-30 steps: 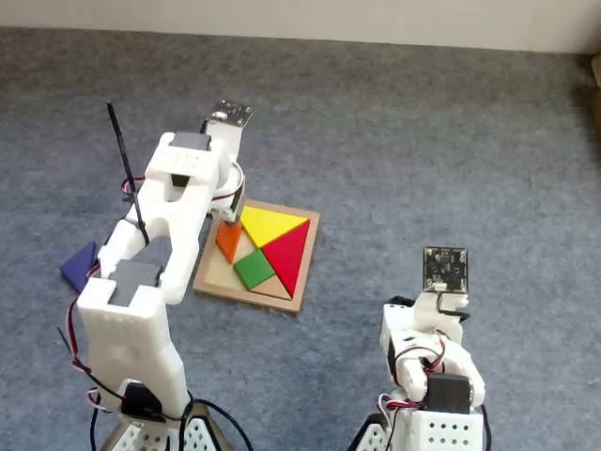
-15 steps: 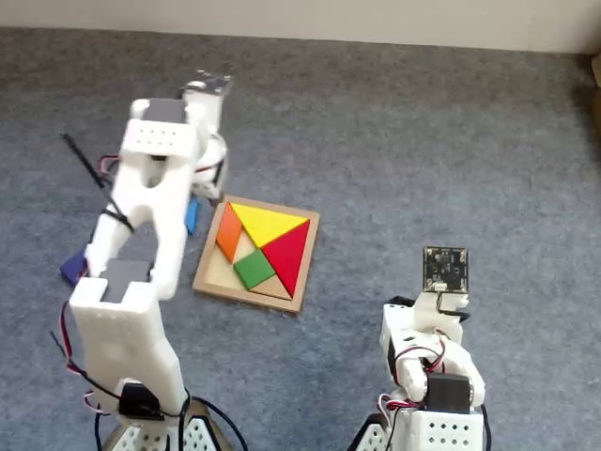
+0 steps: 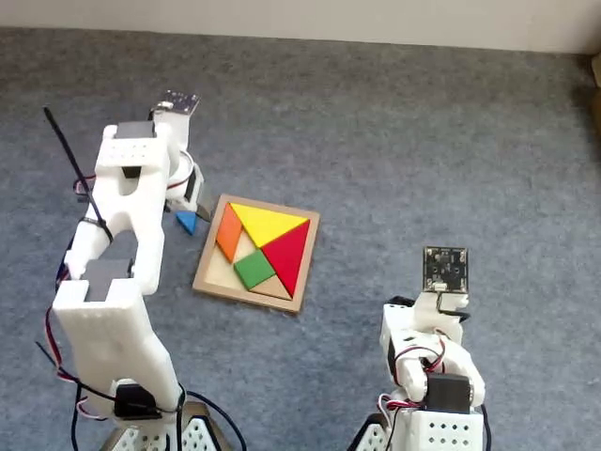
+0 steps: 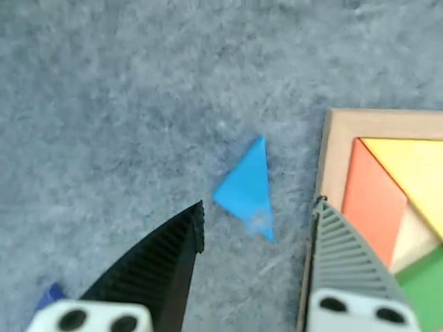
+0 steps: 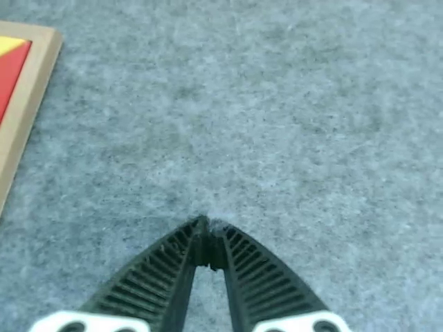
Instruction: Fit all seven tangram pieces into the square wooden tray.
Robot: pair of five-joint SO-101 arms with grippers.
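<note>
Blue triangle (image 4: 246, 190) beside tray (image 4: 324, 155) (carpet (image 4: 104, 104) underneath)

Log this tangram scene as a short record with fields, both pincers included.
tray: square wooden tray on the grey carpet
in tray: orange piece, yellow triangle, red triangle, green piece; some bare wood left
outside tray: light blue triangle flat on the carpet, beside the tray edge nearest the orange piece
left pincer: open, above the light blue triangle
right pincer: shut, over bare carpet, apart from the tray
</note>
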